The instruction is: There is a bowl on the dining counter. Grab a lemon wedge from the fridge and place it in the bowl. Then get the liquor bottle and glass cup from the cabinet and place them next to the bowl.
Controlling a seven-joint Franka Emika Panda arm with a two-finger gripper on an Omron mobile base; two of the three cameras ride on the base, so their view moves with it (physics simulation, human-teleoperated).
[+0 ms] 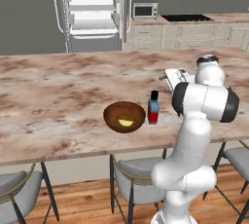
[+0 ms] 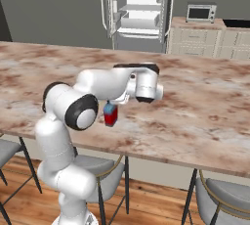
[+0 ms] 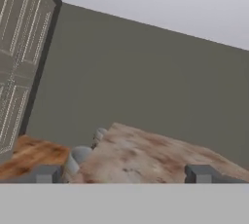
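Note:
A dark-brown wooden bowl (image 1: 113, 113) stands near the front edge of the dining counter (image 1: 53, 96), and the pale-yellow lemon wedge (image 1: 126, 122) lies inside it. The liquor bottle (image 1: 153, 107), red below, blue above and black-capped, stands upright just right of the bowl; in the right base view my arm partly covers the liquor bottle (image 2: 111, 115). My gripper (image 1: 165, 83) hovers above the counter to the right of the bottle and points left along the top. In the hand view the gripper (image 3: 122, 174) is open, its fingertips (image 3: 46, 173) wide apart with nothing between them. The glass cup is out of view.
The fridge (image 1: 92, 9) stands open at the back, white shelves showing. A microwave (image 1: 144, 9) sits on the back counter, above the cream base cabinets (image 1: 194, 35), beside it. Grey-seated stools (image 1: 136, 179) line the counter's near edge around my base.

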